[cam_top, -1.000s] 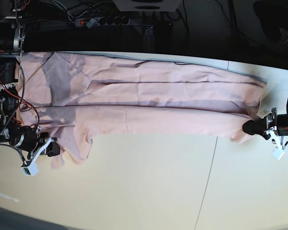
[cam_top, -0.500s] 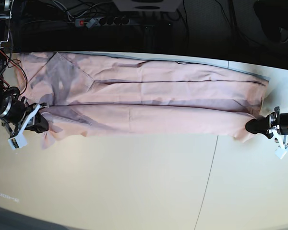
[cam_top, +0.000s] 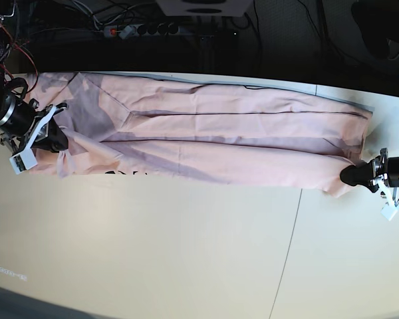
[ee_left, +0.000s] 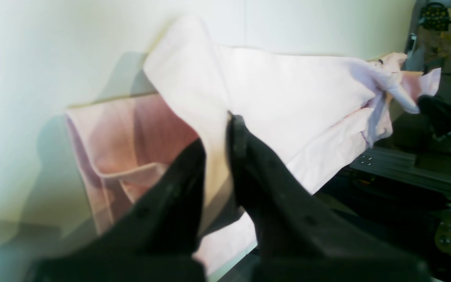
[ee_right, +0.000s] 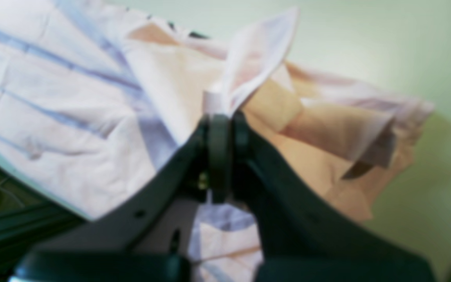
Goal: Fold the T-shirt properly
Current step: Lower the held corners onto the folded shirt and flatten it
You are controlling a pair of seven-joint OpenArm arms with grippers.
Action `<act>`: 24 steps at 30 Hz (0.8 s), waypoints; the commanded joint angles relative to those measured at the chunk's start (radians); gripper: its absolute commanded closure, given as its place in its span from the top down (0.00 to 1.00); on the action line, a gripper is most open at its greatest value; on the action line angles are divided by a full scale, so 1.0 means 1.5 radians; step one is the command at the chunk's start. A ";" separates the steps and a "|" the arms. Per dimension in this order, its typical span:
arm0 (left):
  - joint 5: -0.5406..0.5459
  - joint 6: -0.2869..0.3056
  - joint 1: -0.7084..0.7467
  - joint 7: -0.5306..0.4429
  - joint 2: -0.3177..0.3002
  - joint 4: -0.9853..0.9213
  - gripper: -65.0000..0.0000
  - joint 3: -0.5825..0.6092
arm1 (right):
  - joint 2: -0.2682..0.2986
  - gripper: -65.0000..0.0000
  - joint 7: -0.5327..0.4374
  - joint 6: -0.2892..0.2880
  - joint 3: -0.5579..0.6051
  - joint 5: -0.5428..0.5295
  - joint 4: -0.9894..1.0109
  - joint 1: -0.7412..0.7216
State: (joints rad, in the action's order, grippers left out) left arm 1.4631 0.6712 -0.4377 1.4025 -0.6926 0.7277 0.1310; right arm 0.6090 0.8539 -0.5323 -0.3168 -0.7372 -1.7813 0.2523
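Note:
The pale pink T-shirt [cam_top: 219,133] lies stretched lengthwise along the far side of the table, folded into long bands. On the base view's left, my right gripper [cam_top: 56,136] is shut on the shirt's near edge and holds it raised over the cloth. A strip of black lettering [cam_top: 123,173] shows beneath that edge. The right wrist view is blurred, with my right gripper [ee_right: 219,117] pinching a peaked fold of T-shirt [ee_right: 73,117]. On the base view's right, my left gripper [cam_top: 346,176] is shut on the shirt's near corner. My left gripper [ee_left: 217,133] clamps a fold of T-shirt [ee_left: 288,90].
The cream table [cam_top: 186,252] has a seam line [cam_top: 289,246] running toward its front edge. Behind the far edge lie a power strip [cam_top: 139,30] and cables in the dark. A metal rail [ee_left: 397,168] runs beside the table edge.
My right gripper has carried the shirt's near edge up and toward the far side at the left end, uncovering black lettering. My left gripper has stayed nearly still, still holding its corner.

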 commanded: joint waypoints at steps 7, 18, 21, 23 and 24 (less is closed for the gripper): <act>0.014 0.018 0.014 -0.004 -0.028 0.009 0.00 -0.004 | 0.010 0.00 -0.013 -0.062 -0.010 -0.007 -0.015 0.033; 0.014 0.018 0.085 -0.004 -0.037 0.109 0.00 -0.004 | -0.021 0.00 -0.014 -0.062 -0.010 -0.008 -0.015 0.042; 0.014 0.018 0.085 -0.004 -0.037 0.115 0.00 -0.004 | -0.023 0.00 -0.013 -0.062 -0.010 -0.005 -0.014 0.059; 0.014 0.018 0.085 -0.004 -0.037 0.115 0.00 -0.004 | -0.024 0.00 -0.014 -0.062 -0.010 -0.004 -0.013 0.067; 0.014 0.018 0.085 -0.004 -0.037 0.115 0.05 -0.004 | -0.025 0.00 -0.015 -0.062 -0.010 0.001 -0.011 0.067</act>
State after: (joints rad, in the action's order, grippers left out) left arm 1.4628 0.6712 -0.2909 1.3991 -0.7231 0.8864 0.1314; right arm 0.5533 0.8539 -0.5323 -0.3199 -0.7284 -1.7855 0.3599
